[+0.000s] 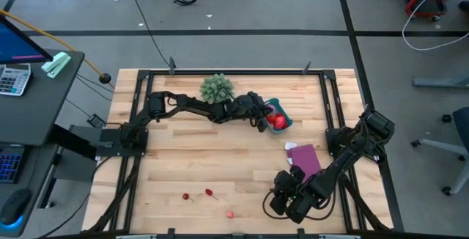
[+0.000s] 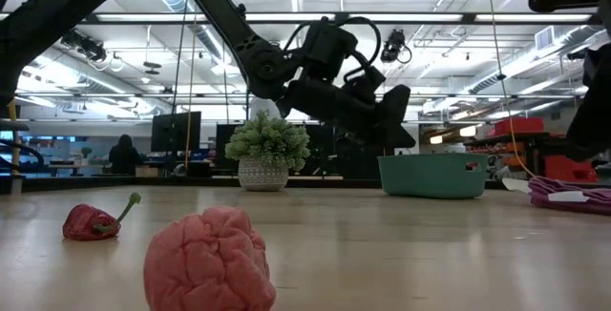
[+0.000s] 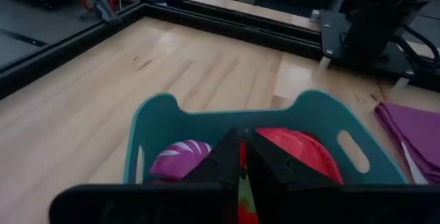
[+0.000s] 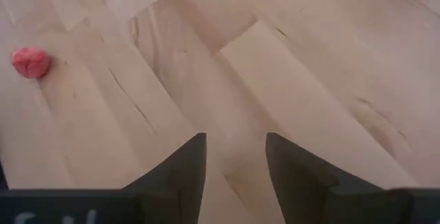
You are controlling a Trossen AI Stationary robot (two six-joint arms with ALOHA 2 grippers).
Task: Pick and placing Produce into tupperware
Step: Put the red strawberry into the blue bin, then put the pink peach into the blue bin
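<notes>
1. Butcher-block table [image 1: 220,166] inside a black frame, open lab behind it; the teal tupperware tub [image 1: 282,122] is the landmark for all positions below.
2. Left gripper [image 3: 242,172] hangs directly over the tub. Its fingers are all but together, a sliver of something red-green showing between the tips; whether they have let go of it, cannot tell.
3. Inside the tub: large red fruit [image 3: 302,152] and purple-pink striped ball [image 3: 180,159], side by side and touching or nearly so.
4. Right gripper [image 4: 235,165] sits well away from the tub, near the table's front edge, fingers parted over bare wood, holding nothing.
5. Produce outside the tub, all far from it toward the front edge: pink lumpy raspberry-like piece [image 2: 208,263], small red pepper-like piece with a stem [image 2: 94,221], one more tiny red piece [image 1: 185,196].
6. Purple sheet [image 1: 306,157] lies just beside the tub on the front side; spiky green potted plant [image 1: 217,87] lies beyond the left arm from it.
7. Handling judgement: loose pieces look light and small, likely hard plastic or foam. The raspberry's bumps should give purchase across its middle. The pepper may roll; pinch its body across the widest part, not the thin stem.
</notes>
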